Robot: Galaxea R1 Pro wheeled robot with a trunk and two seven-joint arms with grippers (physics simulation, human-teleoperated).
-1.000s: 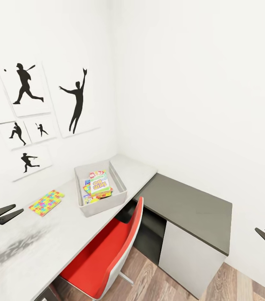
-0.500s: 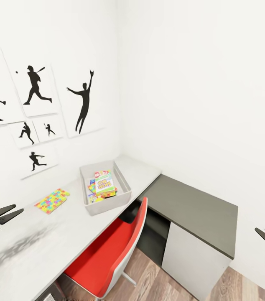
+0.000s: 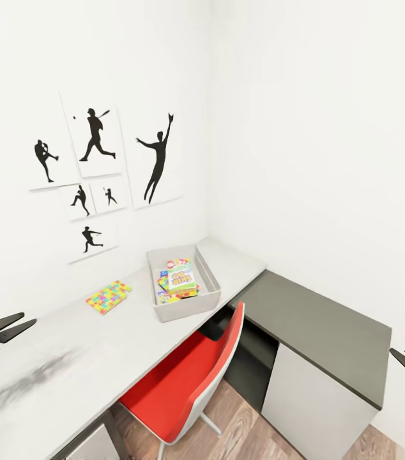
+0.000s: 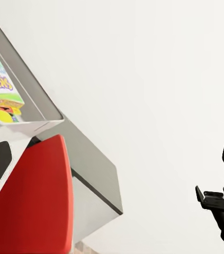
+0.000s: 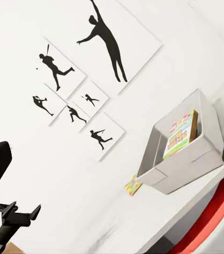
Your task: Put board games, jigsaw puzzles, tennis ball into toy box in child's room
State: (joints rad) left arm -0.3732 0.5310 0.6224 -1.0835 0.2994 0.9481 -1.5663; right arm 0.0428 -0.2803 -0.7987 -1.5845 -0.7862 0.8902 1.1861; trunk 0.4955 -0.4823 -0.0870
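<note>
The grey toy box [image 3: 210,295] stands on the light-grey table [image 3: 68,358] near the corner. Inside it a SKIP-BO board game [image 3: 182,277] lies on top of other colourful flat pieces [image 3: 163,285] that I cannot tell apart. One jigsaw puzzle [image 3: 108,296] lies flat on the table to the left of the box. My left gripper [image 3: 29,319] hangs open and empty over the near left part of the table. Low at the right, my right gripper [image 3: 399,351] is open and empty beside the cabinet. The box [image 5: 181,159] and the puzzle [image 5: 133,185] also appear in the right wrist view. The bed is out of view.
A red chair [image 3: 183,377] is pushed under the table in front of the toy box. A lower dark grey side cabinet [image 3: 317,326] joins the table at the right. White walls close the corner, with silhouette posters [image 3: 100,172] on the left one. Wood floor [image 3: 241,428] lies below.
The whole picture has shifted right and the table looks farther away, so the camera has moved. Both grippers keep their places in the picture and stay open.
</note>
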